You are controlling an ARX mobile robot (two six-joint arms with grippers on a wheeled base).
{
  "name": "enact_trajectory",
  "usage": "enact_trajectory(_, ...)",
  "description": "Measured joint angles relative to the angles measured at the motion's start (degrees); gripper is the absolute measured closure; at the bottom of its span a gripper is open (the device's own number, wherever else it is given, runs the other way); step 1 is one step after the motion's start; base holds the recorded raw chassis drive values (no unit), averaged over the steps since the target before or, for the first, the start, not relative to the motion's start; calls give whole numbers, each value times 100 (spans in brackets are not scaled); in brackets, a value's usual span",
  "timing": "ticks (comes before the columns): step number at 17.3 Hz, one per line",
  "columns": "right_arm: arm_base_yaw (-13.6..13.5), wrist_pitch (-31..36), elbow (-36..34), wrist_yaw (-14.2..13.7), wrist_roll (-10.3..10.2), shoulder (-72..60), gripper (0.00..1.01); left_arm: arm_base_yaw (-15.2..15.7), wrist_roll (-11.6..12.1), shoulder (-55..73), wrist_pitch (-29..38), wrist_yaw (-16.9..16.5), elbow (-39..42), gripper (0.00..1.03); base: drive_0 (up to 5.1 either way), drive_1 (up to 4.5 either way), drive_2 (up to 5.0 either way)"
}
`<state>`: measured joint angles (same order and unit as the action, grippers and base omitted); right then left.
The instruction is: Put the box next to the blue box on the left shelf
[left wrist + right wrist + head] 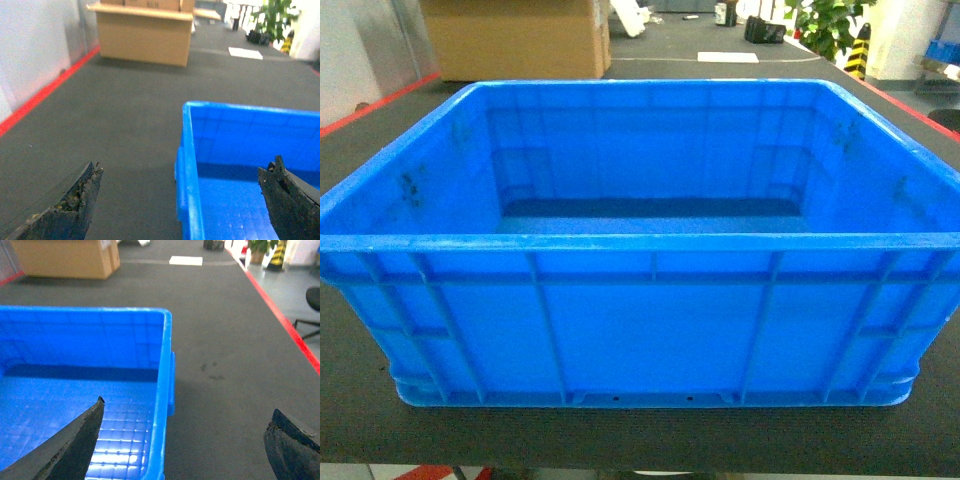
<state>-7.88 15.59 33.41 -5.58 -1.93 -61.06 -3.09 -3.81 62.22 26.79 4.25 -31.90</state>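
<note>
The box [640, 330] is a large bright-blue ribbed crate, empty, resting on a dark mat right in front of me. Neither gripper shows in the head view. In the left wrist view my left gripper [185, 170] is open, its worn black fingers [80, 200] straddling the box's left wall [187, 150], one outside and one over the inside. My right gripper [187, 407] is open too, straddling the box's right wall [162, 365] the same way. Neither touches the box. The left shelf and the other blue box are out of view.
A big cardboard carton [515, 40] stands beyond the box at the far left. Red lines [375, 100] border the dark mat [640, 440] on both sides. A white sheet [728, 57], a potted plant [830, 25] and a chair [312, 305] lie farther off right.
</note>
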Motion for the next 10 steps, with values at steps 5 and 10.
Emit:
enact_trajectory(5, -42, -603, 1290, 190, -291, -2022, 3, -433, 17, 1648, -514, 15, -1010, 5, 0, 0, 0)
enact_trajectory(10, -48, -772, 1606, 254, -457, -2546, 3, -479, 24, 2039, -601, 22, -1209, 5, 0, 0, 0)
